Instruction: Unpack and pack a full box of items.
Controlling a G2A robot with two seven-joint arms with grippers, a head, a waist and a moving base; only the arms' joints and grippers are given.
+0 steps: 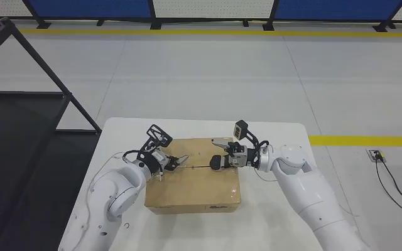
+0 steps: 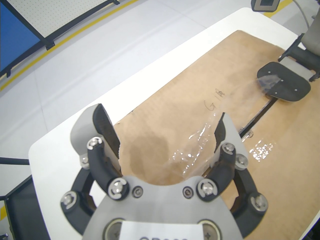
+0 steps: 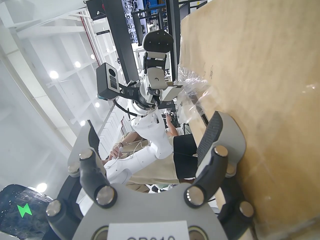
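Observation:
A closed cardboard box (image 1: 195, 188) lies in the middle of the white table (image 1: 270, 216), with a dark seam (image 2: 257, 116) between its top flaps. My left gripper (image 2: 162, 131) stands open just over the box top near its left end (image 1: 178, 160). A crumpled strip of clear tape (image 2: 197, 146) lifts off the cardboard and clings to one of its fingers (image 2: 221, 132). My right gripper (image 3: 152, 136) is open too, above the seam on the box's right half (image 1: 218, 154). One of its pads (image 2: 283, 82) rests flat on the box top at the seam.
A black metal frame (image 1: 38, 106) stands off the table's left side. Bare table surface lies to the right of the box and in front of it. A yellow line (image 1: 352, 140) runs across the grey floor beyond the table.

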